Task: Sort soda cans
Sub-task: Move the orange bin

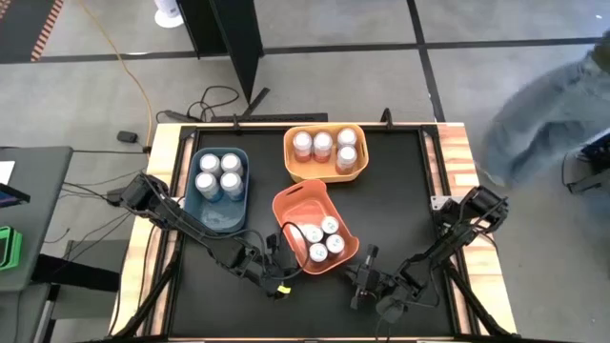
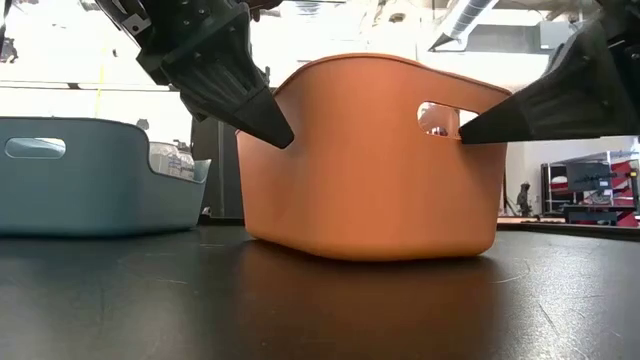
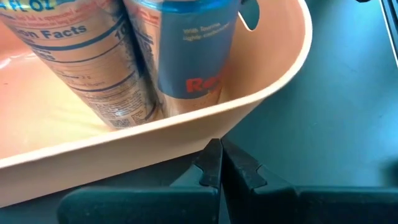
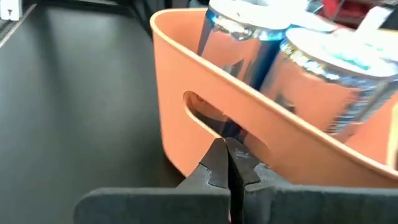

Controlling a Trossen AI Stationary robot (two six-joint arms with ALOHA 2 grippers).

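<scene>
Worktop (image 1: pixel 400 205): three bins, the cans already sorted into all of them, four in the near orange bin (image 1: pixel 297 202). Left tool (image 1: pixel 270 270) and right tool (image 1: pixel 362 276), both pinched shut and empty, flank it; a sideways nudge could shove the bin and topple the cans (image 1: pixel 324 239).

Silver-topped cans (image 1: pixel 321 239) with blue-and-white labels and red lettering sit in a salmon-orange bin (image 1: pixel 297 202), more silver tops fill the yellow-orange bin (image 1: pixel 324 169) and the dark blue bin (image 1: pixel 221 217), all on a black mat (image 1: pixel 400 210) edged in pale wood.
</scene>
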